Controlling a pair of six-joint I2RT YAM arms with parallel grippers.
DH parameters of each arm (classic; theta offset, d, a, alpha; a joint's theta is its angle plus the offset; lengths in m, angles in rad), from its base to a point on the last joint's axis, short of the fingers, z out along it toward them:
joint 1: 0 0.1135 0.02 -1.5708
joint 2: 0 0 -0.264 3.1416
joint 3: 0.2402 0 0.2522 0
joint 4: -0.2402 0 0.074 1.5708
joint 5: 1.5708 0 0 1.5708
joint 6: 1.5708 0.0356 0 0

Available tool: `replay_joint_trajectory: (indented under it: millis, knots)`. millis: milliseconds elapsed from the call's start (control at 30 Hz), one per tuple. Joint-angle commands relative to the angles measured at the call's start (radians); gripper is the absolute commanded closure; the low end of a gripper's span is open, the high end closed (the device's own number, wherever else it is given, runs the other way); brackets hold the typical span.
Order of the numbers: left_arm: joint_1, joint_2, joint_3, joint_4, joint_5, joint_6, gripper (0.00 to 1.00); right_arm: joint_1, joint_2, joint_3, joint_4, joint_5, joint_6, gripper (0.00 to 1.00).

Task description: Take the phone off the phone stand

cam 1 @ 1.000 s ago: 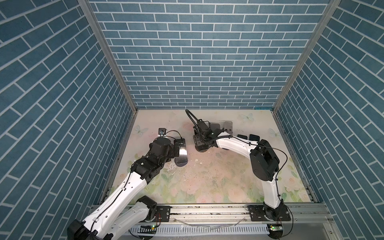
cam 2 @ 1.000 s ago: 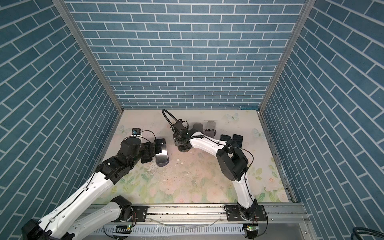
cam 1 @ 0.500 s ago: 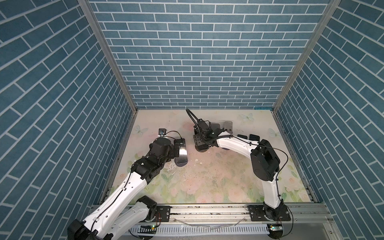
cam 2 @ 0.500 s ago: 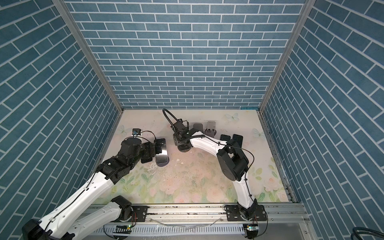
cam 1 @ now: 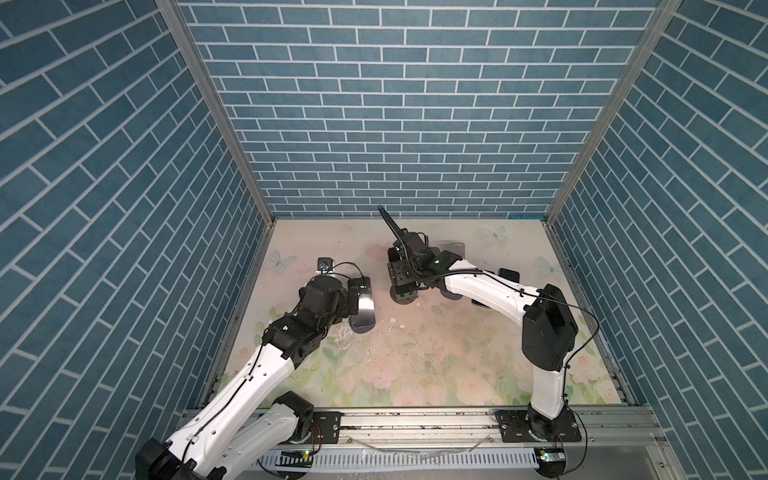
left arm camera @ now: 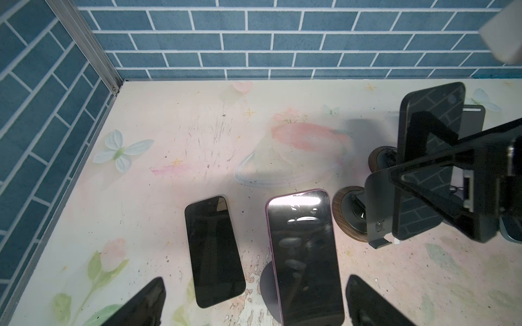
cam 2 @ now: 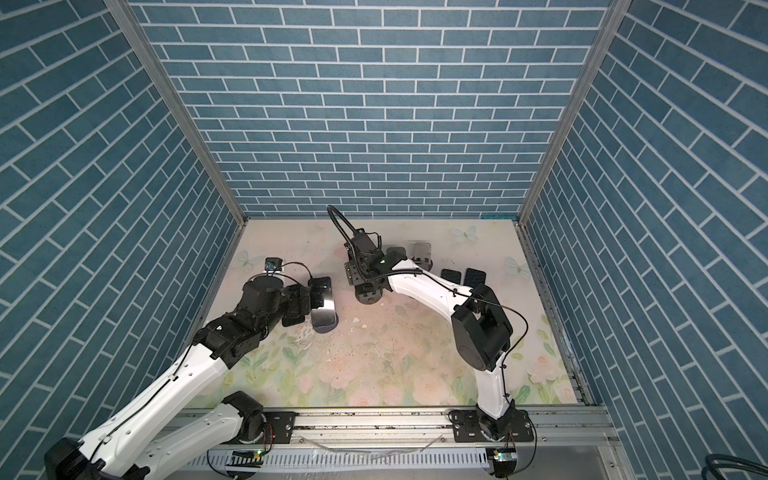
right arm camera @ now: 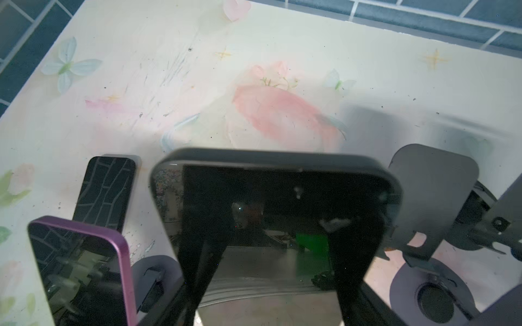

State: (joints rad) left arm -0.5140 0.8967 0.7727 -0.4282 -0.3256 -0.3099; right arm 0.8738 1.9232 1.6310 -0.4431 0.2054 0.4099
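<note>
My right gripper (right arm camera: 279, 234) is clamped on the phone (right arm camera: 274, 197), with a finger (right arm camera: 197, 268) down each long edge. In the left wrist view the phone (left arm camera: 429, 132) is held up off the grey plate of the phone stand (left arm camera: 378, 209). Its foot is off the lip. The phone stand sits about midway across the worktop (cam 1: 415, 365), toward the back edge.

Just to its right, a little nearer the back edge, is an empty stand (right arm camera: 435, 197), whose plate crowds my finger on that side.

My left gripper (left arm camera: 255, 279) has its jaws spread wide to either side of a purple phone (left arm camera: 305, 254). That phone is propped on its own round-footed stand nearer the left edge. A black phone (left arm camera: 214, 254) lies flat just beside it. Toward the right edge, beyond my right arm, a dark phone (cam 2: 476, 277) lies flat with a second just beside it.
</note>
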Motion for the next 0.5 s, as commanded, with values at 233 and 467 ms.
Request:
replay_joint_trajectory:
  millis: [233,467]
  knots:
    - [-0.003,-0.006,-0.002,-0.007,-0.012,-0.018,0.00,-0.038,-0.159,-0.107,-0.091,-0.053,-0.030,0.44]
    - [-0.003,0.002,0.000,0.000,-0.001,-0.031,0.00,-0.042,-0.243,-0.247,-0.134,-0.070,-0.025,0.44]
